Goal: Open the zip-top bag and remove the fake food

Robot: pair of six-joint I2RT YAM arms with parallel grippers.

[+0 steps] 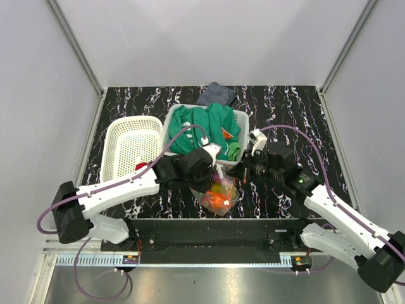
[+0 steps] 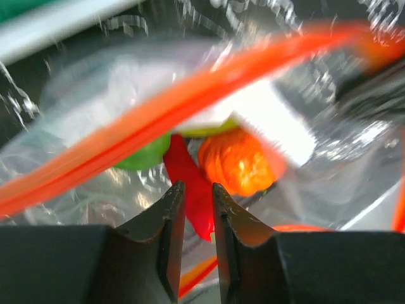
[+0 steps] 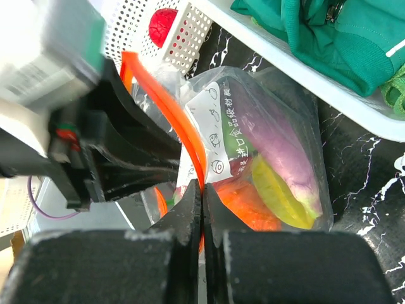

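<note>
The clear zip-top bag (image 1: pixel 218 195) lies at the near middle of the table, its orange zip strip (image 2: pixel 190 101) spread open. My left gripper (image 2: pixel 197 187) reaches into the mouth, its fingers part open at the long red chili (image 2: pixel 190 171). Beside the chili sit an orange round fruit (image 2: pixel 237 161) and a green piece (image 2: pixel 145 155). My right gripper (image 3: pixel 201 185) is shut on the bag's orange strip (image 3: pixel 171 114) at its edge. Purple (image 3: pixel 278 139) and yellow (image 3: pixel 281 193) pieces show through the plastic.
A white perforated basket (image 1: pixel 130 149) stands to the left with a red round fruit (image 3: pixel 163 24) in it. Behind the bag a white bin (image 1: pixel 169 130) holds green cloth (image 1: pixel 209 123). A grey cloth (image 1: pixel 216 94) lies at the back.
</note>
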